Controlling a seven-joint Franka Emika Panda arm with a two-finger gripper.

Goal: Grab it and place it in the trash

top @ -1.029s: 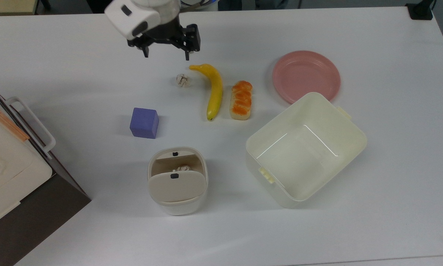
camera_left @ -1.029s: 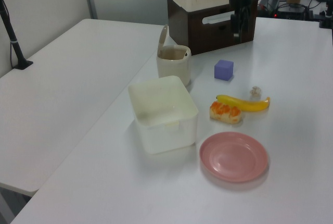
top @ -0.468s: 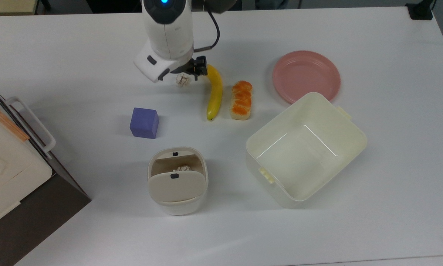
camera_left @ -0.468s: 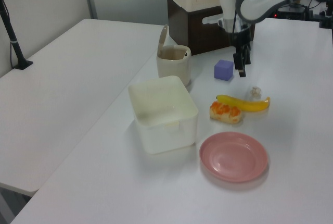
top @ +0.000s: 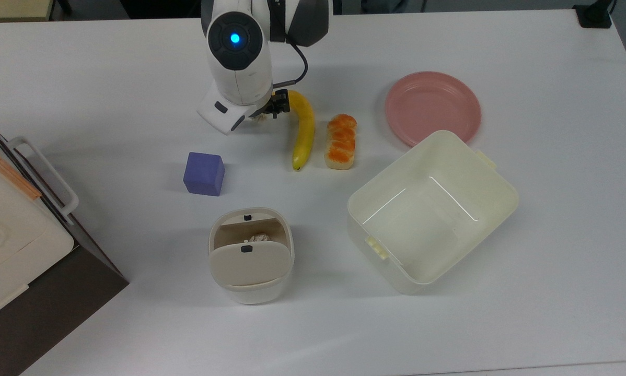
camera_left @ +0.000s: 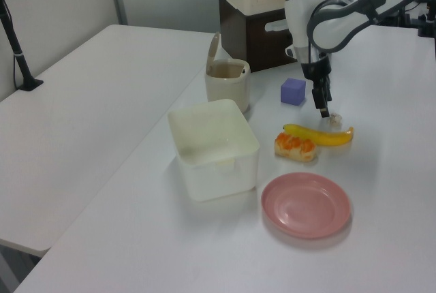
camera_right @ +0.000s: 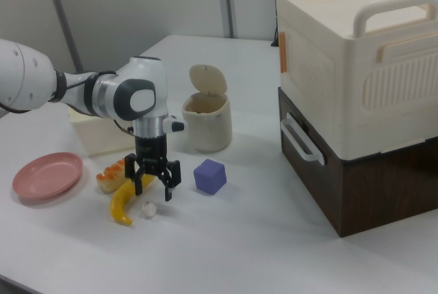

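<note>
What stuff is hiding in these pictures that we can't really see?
- Paper wad: in the top view, the robot's wrist covers most of it.
- The hand: in the top view, the wrist hides its fingers.
- Inside the trash bin: in the top view, the flap lid covers half the opening; a whitish lump peeks out, too small to identify.
- Big cream box: cut off by the top view's left edge.

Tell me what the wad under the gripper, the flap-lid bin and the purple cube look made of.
Wad: crumpled paper by its whitish, creased, irregular surface. Bin: likely moulded plastic, beige, smooth, rounded corners, low sheen. Purple cube: matte with softened edges, possibly foam or painted wood; the look leaves it open.
</note>
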